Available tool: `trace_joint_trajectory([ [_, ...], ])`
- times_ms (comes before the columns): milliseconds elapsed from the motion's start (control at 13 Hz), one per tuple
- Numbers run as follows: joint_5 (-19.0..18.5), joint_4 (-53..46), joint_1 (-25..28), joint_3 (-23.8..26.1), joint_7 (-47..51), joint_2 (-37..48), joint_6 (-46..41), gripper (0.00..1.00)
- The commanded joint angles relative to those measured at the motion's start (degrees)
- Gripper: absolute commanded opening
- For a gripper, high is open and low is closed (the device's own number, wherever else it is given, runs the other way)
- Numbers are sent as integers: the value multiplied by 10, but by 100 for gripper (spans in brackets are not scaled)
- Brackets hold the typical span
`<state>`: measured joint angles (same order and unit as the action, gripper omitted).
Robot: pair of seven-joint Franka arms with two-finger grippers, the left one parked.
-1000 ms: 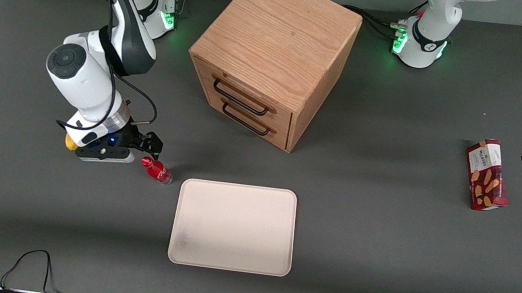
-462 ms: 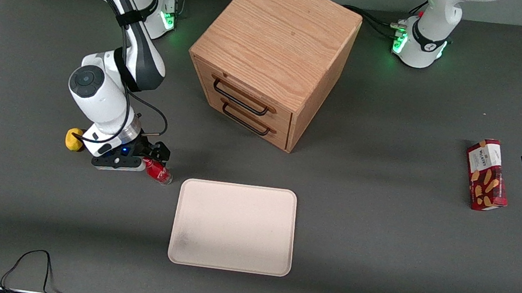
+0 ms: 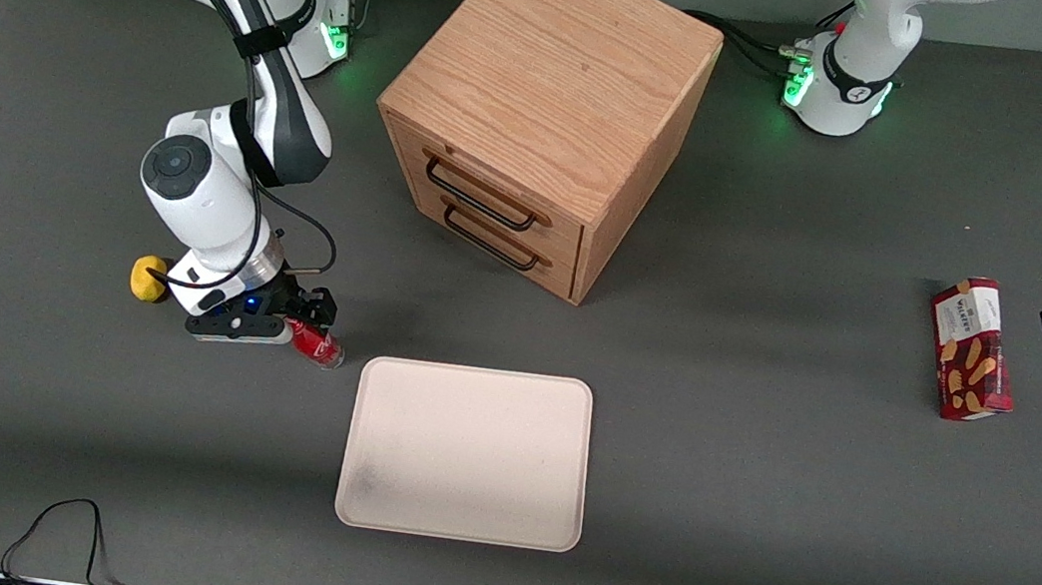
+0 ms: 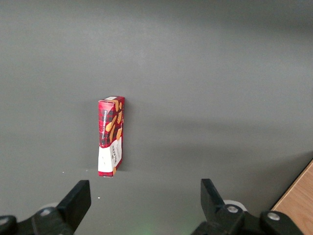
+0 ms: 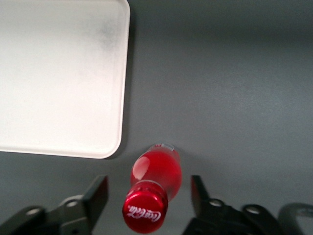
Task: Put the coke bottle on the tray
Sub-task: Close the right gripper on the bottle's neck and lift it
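Observation:
The coke bottle (image 3: pixel 316 345) is a small red bottle with a red cap, standing on the grey table beside the tray's corner toward the working arm's end. The tray (image 3: pixel 467 452) is a large flat pale beige-pink rectangle with a low rim. My gripper (image 3: pixel 299 325) is low over the bottle, open, with the bottle's cap between its fingers and a gap on each side. In the right wrist view the bottle (image 5: pixel 155 178) stands between the two open fingers (image 5: pixel 96 196), with the tray (image 5: pixel 58 78) next to it.
A wooden drawer cabinet (image 3: pixel 544 114) stands farther from the front camera than the tray. A lemon (image 3: pixel 147 278) lies beside my gripper. A red snack box (image 3: pixel 972 349) lies toward the parked arm's end of the table, and shows in the left wrist view (image 4: pixel 111 135).
My gripper has moved down toward the bottle and now straddles the bottle's cap. The bottle has stayed in place.

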<state>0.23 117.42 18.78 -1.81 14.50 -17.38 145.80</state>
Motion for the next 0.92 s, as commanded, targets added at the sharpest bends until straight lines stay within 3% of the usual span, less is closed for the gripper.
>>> trace_joint_trajectory([
  [0,1,-8,6,-3,1,0,1,34],
  [231,0,-8,5,-3,1,0,-1,12],
  [308,0,-11,5,-3,1,0,-1,10],
  [462,0,-26,5,-3,1,9,-22,10],
  [846,0,-140,1,-4,1,62,-252,10],
])
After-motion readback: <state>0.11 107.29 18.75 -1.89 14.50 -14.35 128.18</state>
